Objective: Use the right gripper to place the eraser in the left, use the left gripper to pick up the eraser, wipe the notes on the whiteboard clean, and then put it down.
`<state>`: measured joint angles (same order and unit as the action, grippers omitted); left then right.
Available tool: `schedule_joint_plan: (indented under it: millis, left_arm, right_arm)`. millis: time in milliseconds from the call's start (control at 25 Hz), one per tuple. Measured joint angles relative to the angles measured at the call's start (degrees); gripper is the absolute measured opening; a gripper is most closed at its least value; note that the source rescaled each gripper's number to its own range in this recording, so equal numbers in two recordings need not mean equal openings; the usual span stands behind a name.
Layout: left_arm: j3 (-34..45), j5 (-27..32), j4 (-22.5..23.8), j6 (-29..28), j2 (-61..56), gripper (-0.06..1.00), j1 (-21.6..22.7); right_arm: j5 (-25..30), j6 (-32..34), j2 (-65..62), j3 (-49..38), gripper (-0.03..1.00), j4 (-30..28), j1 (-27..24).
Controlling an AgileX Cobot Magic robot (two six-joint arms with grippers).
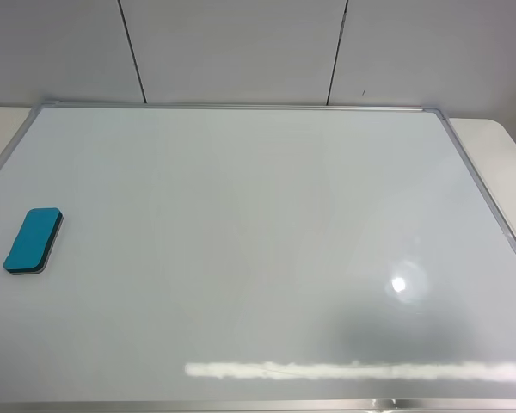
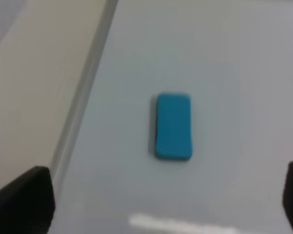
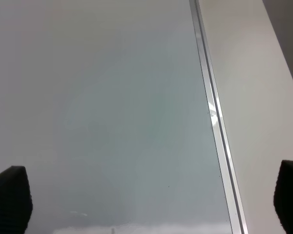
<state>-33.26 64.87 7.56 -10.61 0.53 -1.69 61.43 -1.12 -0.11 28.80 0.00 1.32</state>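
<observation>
The teal eraser [image 1: 33, 241] lies flat on the whiteboard [image 1: 258, 249] near its left edge. No notes show anywhere on the board's white surface. Neither arm appears in the exterior high view. In the left wrist view the eraser [image 2: 173, 126] lies ahead of my left gripper [image 2: 166, 202], whose black fingertips [image 2: 24, 200] stand far apart, open and holding nothing. My right gripper [image 3: 151, 202] is open too, its fingertips [image 3: 10, 197] spread over bare whiteboard [image 3: 112, 122] beside the silver frame [image 3: 212, 112].
The board's silver frame [image 1: 241, 107] runs along all sides. A cream table surface [image 1: 499, 146] shows past the right edge and beside the frame [image 2: 85, 92] in the left wrist view. A grey panelled wall [image 1: 241, 47] stands behind. Light glare [image 1: 399, 285] reflects on the board.
</observation>
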Motion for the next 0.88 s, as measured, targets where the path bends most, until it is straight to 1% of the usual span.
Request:
schedule_joint_plan:
  millis: [120,280,520,720,880]
  left_arm:
    - [1.42,0.72,0.02,0.71,-0.72,0.88,1.15]
    - [2.22,-0.03,1.32,0.97,-0.72,0.88,2.21]
    - [3.14,-2.52,1.44,0.97,-0.91,0.88,2.21]
    - [3.14,-2.52,1.44,0.97,-0.93,0.88,2.09]
    - [3.14,-2.52,1.38,0.79,-0.93,0.88,0.62]
  right_arm:
    - [0.00,0.00,0.00,0.00,1.00,0.00,0.00]
    - [0.00,0.00,0.00,0.00,1.00,0.00,0.00]
    - [0.00,0.00,0.00,0.00,1.00,0.00,0.00]
    - [0.00,0.00,0.00,0.00,1.00,0.00,0.00]
    - [0.00,0.00,0.00,0.00,1.00,0.00,0.00]
